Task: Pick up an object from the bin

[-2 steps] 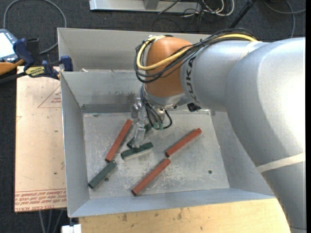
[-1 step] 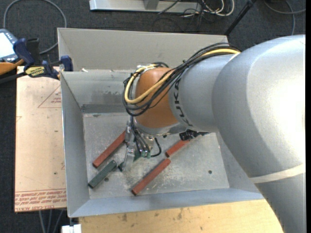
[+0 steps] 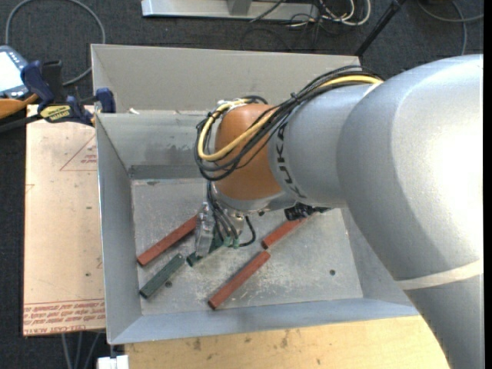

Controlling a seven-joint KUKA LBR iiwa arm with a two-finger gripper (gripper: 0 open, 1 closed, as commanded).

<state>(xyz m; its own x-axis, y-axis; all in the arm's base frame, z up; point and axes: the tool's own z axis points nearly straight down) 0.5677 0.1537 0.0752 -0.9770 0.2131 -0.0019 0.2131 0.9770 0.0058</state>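
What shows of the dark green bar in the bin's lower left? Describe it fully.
The dark green bar is a slim, matte strip lying flat on the dusty floor of the bin, slanting up-right from near the left wall. Its upper end stops beside the gripper; contact is unclear. A reddish-brown stick lies parallel, apart.

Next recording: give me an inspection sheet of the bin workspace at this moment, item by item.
Surface: grey metal bin, floor dusty and scuffed.
Job's things: three red-brown sticks, namely left stick, lower stick and right stick, plus two dark grey-green sticks, all lying flat on the floor.
Clutter: nothing seen.
Grippers: gripper low over the bin's middle, by the upper ends of the left stick and the left dark grey-green stick; whether it holds anything cannot be told.
Cables: yellow and black cables loop round the orange wrist cover.
Surroundings: dark floor, with a metal base and loose cables beyond the bin.
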